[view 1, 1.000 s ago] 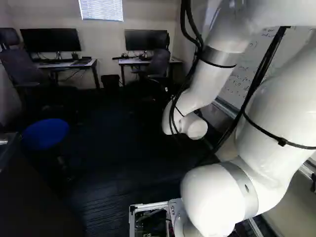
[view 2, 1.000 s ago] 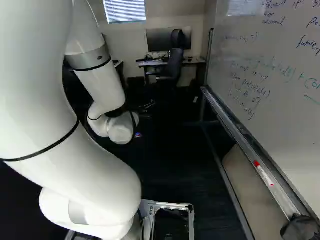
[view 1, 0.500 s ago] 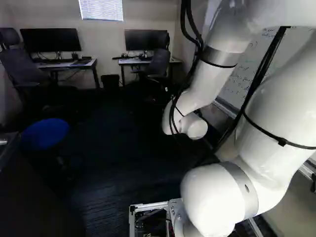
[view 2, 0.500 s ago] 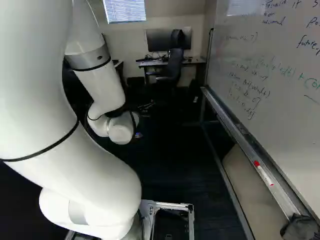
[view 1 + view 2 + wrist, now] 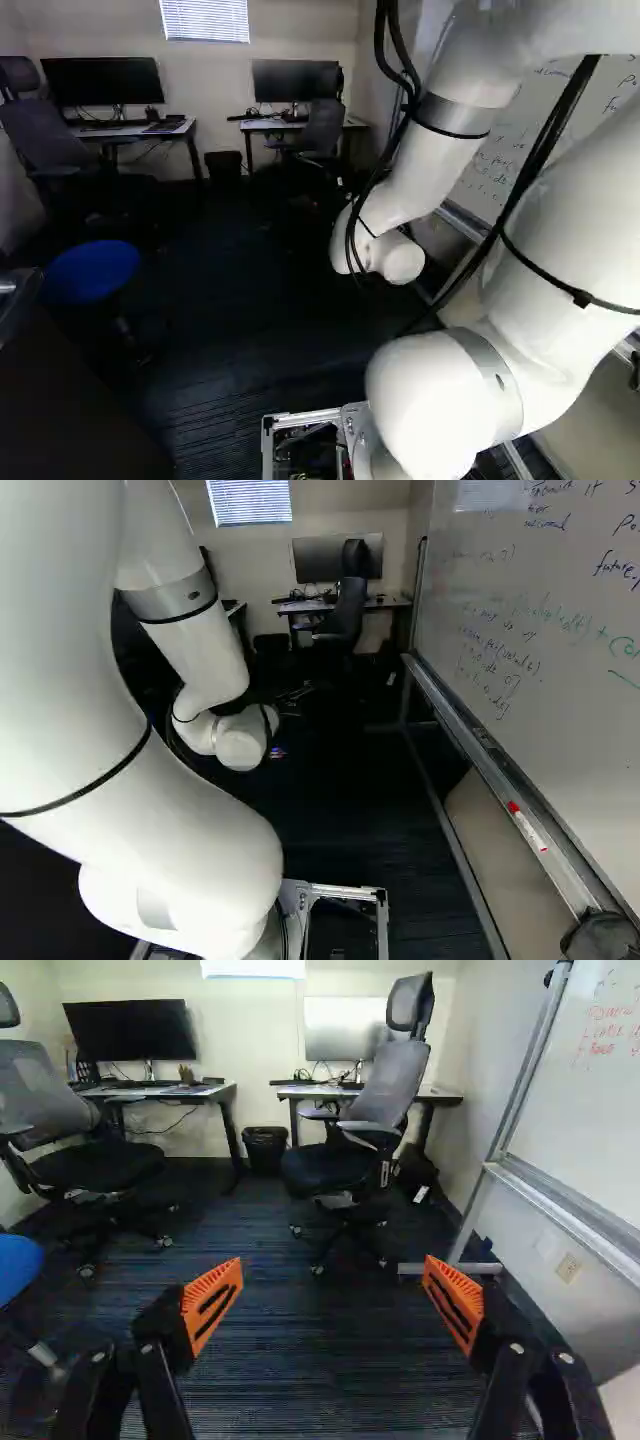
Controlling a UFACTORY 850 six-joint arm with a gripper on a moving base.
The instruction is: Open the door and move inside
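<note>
No open doorway shows in any view. At the left edge of the left base view stands a dark panel (image 5: 75, 400) with a bit of metal at its top; I cannot tell whether it is the door. In the base views my gripper is hidden beyond the arm's last white joint. The wrist view has the gripper (image 5: 334, 1265) open, its orange pads wide apart with nothing between them and dark carpet beyond.
Ahead are two desks with monitors, office chairs (image 5: 350, 1145) and a black bin (image 5: 265, 1148). A blue stool (image 5: 92, 270) stands on the left, near the dark panel. Along the right runs a whiteboard (image 5: 545, 610) on a metal frame with a marker on its tray.
The arm's upper links have shifted slightly, rightward in the left base view and leftward in the right base view. The room holds its place, so the base has not visibly moved.
</note>
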